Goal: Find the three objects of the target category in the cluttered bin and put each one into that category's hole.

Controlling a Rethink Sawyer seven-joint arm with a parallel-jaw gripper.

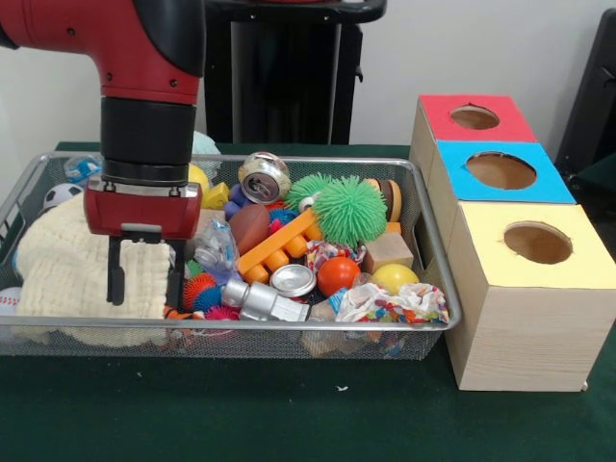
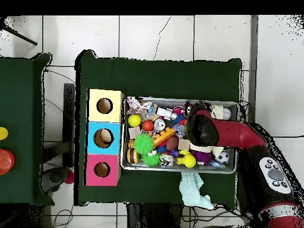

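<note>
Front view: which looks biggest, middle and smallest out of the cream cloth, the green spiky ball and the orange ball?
1. Cream cloth, biggest by far.
2. Green spiky ball.
3. Orange ball, smallest, even though it sits nearer the camera than the green one.

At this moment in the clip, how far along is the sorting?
Nothing looks done: no plush toy shows at the red hole. In hand: the gripper hangs open and empty over the cream cloth at one end of the wire bin. I cannot pick out a plush animal, so apparently all three remain.
</note>
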